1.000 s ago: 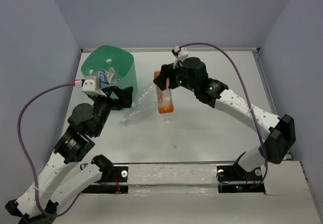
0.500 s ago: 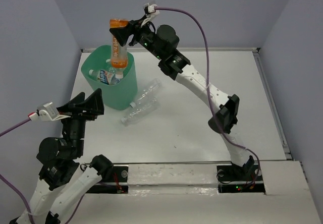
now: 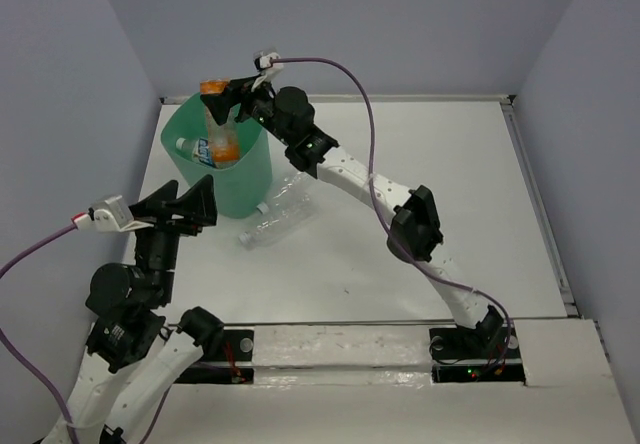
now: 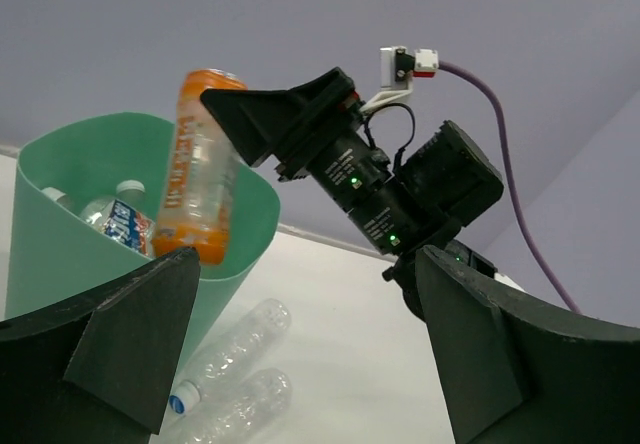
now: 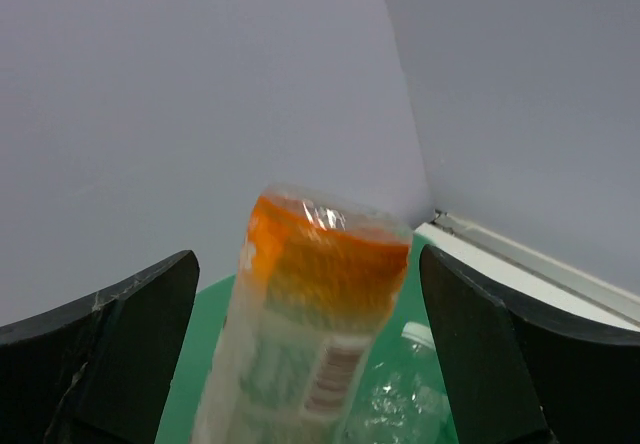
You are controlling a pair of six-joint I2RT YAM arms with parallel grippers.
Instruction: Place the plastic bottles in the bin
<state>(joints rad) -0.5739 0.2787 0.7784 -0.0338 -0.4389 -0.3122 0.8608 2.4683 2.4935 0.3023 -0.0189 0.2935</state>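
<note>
Orange bottle [image 3: 218, 129] hangs approx upright, lower end inside the bin [image 3: 247, 179], directly btw the spread fingers of the right pincer [image 3: 222, 104], which seem not to pinch it; left pincer [image 3: 186, 207] is spread & empty.

The right gripper [image 5: 308, 256] is holding its black fingers wide apart, with an orange-labelled clear plastic bottle [image 5: 320, 294] showing between them, touching neither. Below, a mint-green plastic bin [image 5: 205, 339] is holding a crumpled clear bottle [image 5: 400, 389].

Glossy clear plastic bottles [image 3: 285, 209], smooth mint plastic bin [image 3: 247, 176]
</note>
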